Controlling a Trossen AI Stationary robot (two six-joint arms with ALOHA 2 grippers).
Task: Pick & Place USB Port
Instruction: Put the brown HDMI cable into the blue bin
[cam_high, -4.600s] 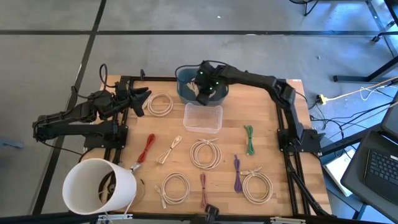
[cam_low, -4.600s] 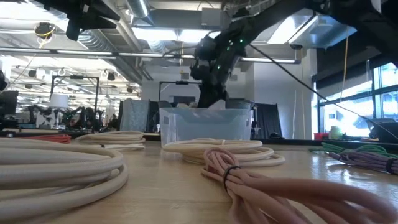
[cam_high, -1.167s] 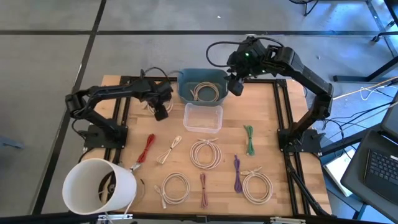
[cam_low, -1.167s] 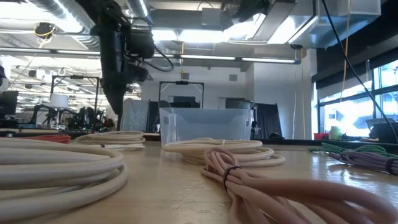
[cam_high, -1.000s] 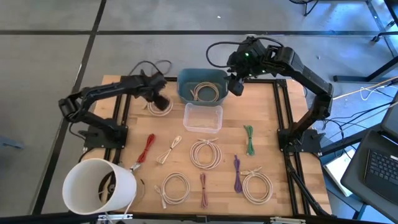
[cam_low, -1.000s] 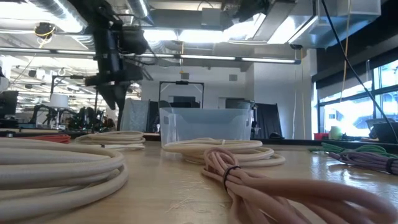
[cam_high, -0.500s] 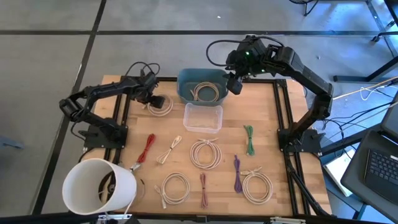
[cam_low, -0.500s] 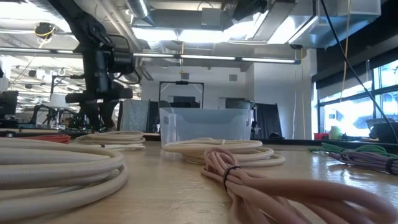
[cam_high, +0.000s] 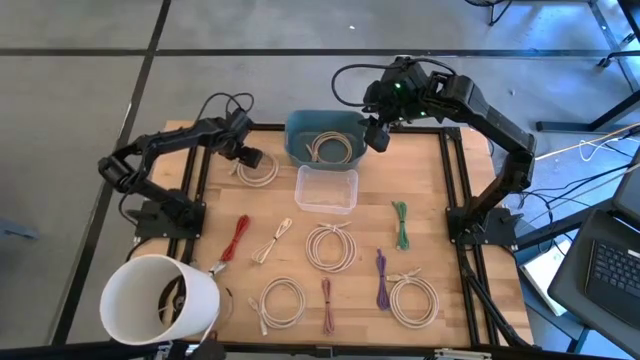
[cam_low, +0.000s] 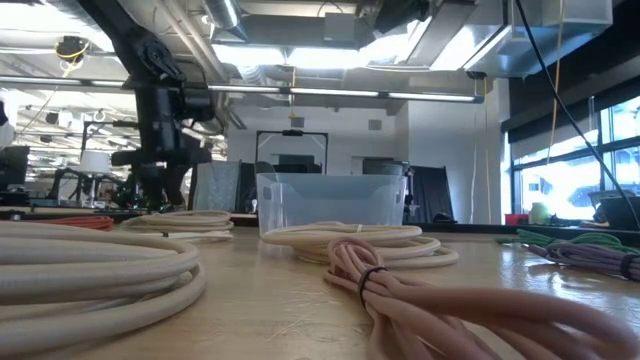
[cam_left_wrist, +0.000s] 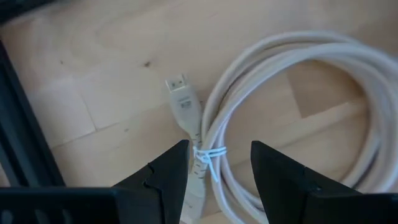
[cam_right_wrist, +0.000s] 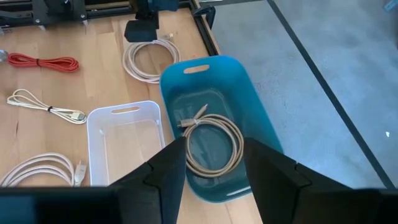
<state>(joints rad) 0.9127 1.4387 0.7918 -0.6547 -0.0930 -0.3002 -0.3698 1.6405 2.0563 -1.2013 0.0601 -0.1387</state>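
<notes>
Here, left pincer (cam_left_wrist: 214, 168) apart over white coiled cable (cam_left_wrist: 292, 118): light, floppy, likely to unspool; best taken at tie (cam_left_wrist: 208, 154) beside plug (cam_left_wrist: 182, 98).

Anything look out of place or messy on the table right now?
Nothing stands out. The cables lie coiled on the table, one beige coil sits in the blue bin, and the clear bin is upright.

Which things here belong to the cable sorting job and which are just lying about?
In the job:
left gripper, open over the coiled white USB cable
blue plastic bin holding one cable
right gripper, open above it

Lying about:
clear plastic tub
red cable
green cable
white bucket
</notes>
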